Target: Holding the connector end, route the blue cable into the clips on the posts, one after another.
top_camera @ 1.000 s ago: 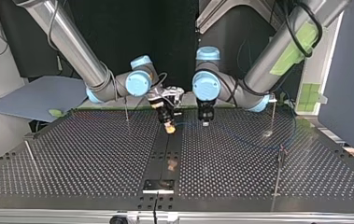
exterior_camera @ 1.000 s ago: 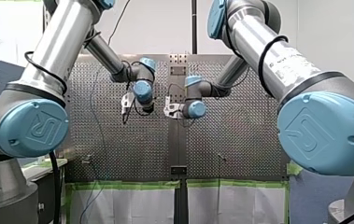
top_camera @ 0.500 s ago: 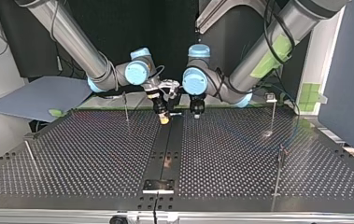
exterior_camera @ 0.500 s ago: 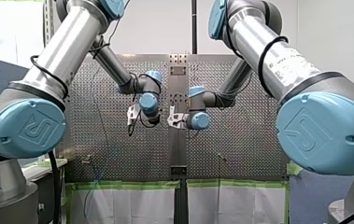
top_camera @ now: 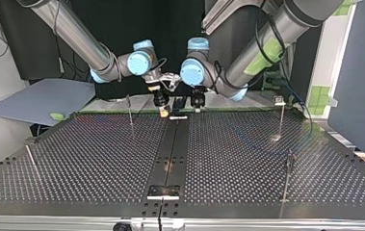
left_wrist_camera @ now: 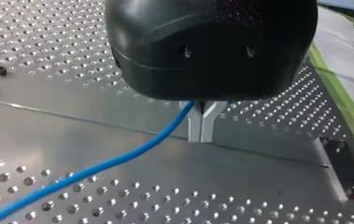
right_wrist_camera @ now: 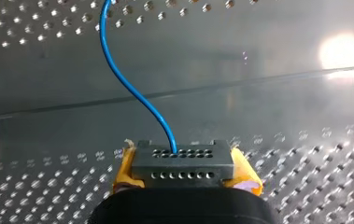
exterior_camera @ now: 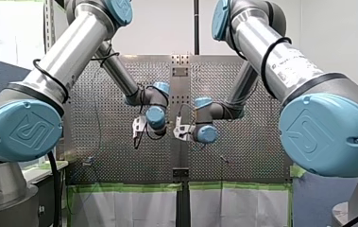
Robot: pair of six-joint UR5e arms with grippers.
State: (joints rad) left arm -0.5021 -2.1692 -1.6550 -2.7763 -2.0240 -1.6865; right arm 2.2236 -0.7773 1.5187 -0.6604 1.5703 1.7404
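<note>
The left wrist view shows my left gripper (left_wrist_camera: 201,135) with its pale metal fingers (left_wrist_camera: 194,125) pressed together on the blue cable (left_wrist_camera: 118,161), which trails away over the perforated table. My right gripper (right_wrist_camera: 184,165) has yellow pads (right_wrist_camera: 124,170) shut on the grey connector (right_wrist_camera: 183,161). The blue cable (right_wrist_camera: 118,70) curves up out of the connector's holes. In the top view both grippers hang close together at the table's far edge, my right gripper (top_camera: 163,112) beside my left gripper (top_camera: 197,102). In the front view my left gripper (exterior_camera: 138,135) and my right gripper (exterior_camera: 180,131) flank the centre strip.
Thin posts stand on the table in the top view: one (top_camera: 129,109) at the far left, one (top_camera: 282,118) at the far right, one (top_camera: 287,175) at the near right, and a leaning one (top_camera: 30,160) at the near left. A dark centre strip (top_camera: 170,154) runs down the middle.
Both arms have drawn back together toward the table's edge on the arms' side, lower in the front view and farther away in the top view. Both grips are unchanged.
</note>
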